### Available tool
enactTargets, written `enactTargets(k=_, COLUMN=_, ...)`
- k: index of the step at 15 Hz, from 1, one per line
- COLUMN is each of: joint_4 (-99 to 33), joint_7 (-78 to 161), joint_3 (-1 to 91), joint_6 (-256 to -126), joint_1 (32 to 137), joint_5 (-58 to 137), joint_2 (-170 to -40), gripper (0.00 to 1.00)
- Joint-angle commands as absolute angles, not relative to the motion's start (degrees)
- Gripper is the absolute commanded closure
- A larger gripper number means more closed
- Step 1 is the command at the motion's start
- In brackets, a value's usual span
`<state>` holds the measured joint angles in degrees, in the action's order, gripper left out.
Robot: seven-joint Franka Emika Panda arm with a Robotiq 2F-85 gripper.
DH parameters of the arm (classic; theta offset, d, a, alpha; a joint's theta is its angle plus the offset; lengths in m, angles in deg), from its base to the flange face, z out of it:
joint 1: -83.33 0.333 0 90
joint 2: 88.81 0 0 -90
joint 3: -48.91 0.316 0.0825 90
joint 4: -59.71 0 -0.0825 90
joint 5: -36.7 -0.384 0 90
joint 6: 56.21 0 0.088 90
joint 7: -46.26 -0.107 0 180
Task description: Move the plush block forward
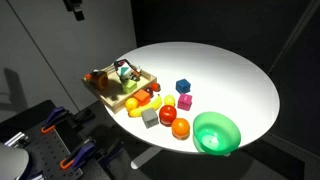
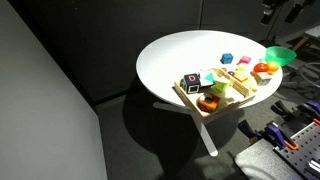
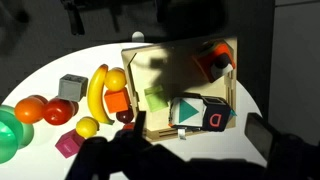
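The plush block point(image 3: 195, 112) is a soft black-and-white cube with a teal triangle on one face and a red D on another. It lies in the far corner of the wooden tray point(image 3: 185, 55). It shows in both exterior views point(image 1: 125, 72) point(image 2: 192, 82). My gripper point(image 3: 200, 140) is open and empty, high above the tray. Its dark fingers frame the block from above without touching it. In an exterior view only a bit of the gripper point(image 1: 72, 7) shows at the top edge.
The round white table point(image 1: 230, 70) carries a green bowl point(image 1: 215, 132), a blue cube point(image 1: 183, 87), a magenta block point(image 3: 68, 142), a grey cube point(image 3: 71, 87), a banana point(image 3: 97, 90), and orange and red fruits point(image 3: 45, 108). An orange toy point(image 3: 210, 60) lies in the tray.
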<state>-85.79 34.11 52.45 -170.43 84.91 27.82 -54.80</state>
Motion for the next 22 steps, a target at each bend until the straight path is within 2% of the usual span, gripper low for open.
enactTargets(k=1, joint_4=-85.68, joint_7=34.24, joint_3=52.66, joint_6=-170.26, joint_1=84.64, joint_5=27.71, joint_2=-54.80, gripper=0.00)
enactTargets(k=9, joint_4=-83.70, joint_7=33.07, joint_3=53.43, joint_6=-174.17, joint_1=83.53, joint_5=29.39, joint_2=-57.97, gripper=0.00)
enactTargets(k=14, joint_4=-80.49, joint_7=32.71, joint_3=54.38, joint_6=-179.68, joint_1=83.50, joint_5=31.00, joint_2=-64.64, gripper=0.00)
enactTargets(k=22, joint_4=-72.92, joint_7=31.89, joint_3=55.80, joint_6=-180.64, joint_1=83.89, joint_5=38.53, joint_2=-77.90, gripper=0.00)
